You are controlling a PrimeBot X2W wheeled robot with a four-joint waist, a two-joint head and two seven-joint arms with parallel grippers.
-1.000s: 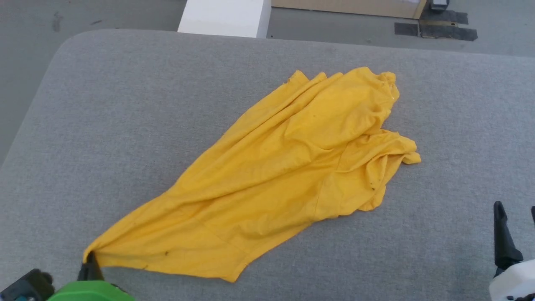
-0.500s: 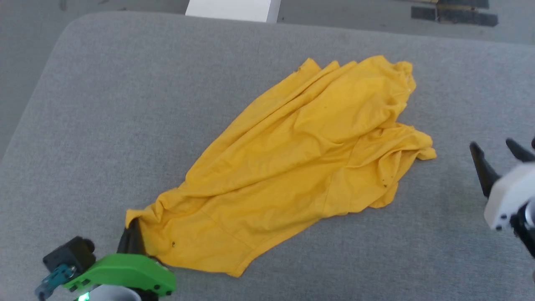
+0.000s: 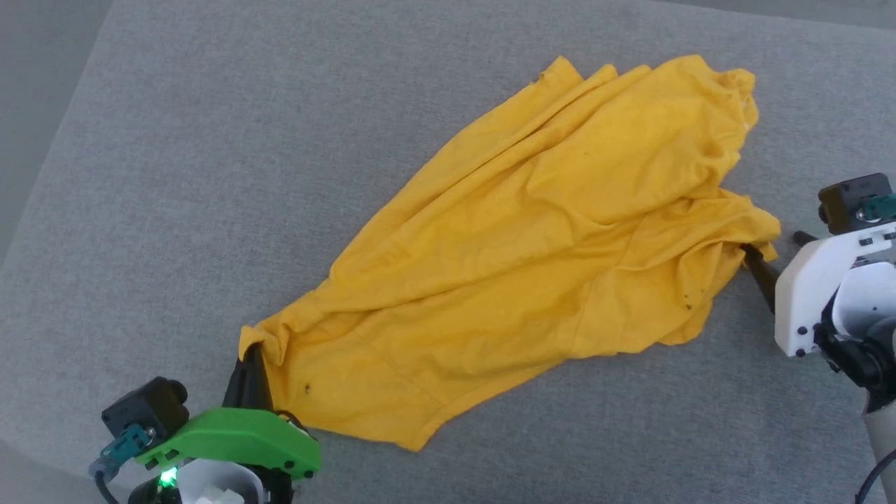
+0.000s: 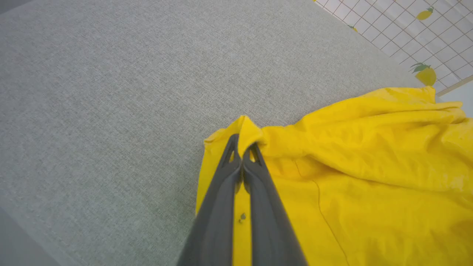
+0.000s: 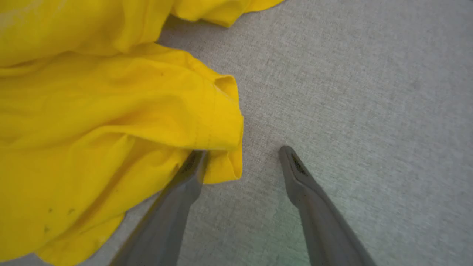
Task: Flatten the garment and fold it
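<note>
Garment (image 3: 532, 245) long axis 8–2 o'clock; left pincer (image 4: 242, 142) clenched on its 8 o'clock tip, right pincer (image 5: 242, 151) released at its 3 o'clock edge

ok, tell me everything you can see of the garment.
The garment is bright yellow thin cloth, plain side up with small dark specks, lying creased and bunched diagonally on the grey fabric surface. The left gripper is shut on its near-left corner. The open right gripper straddles a hemmed fold at its right edge, one finger tucked under.
</note>
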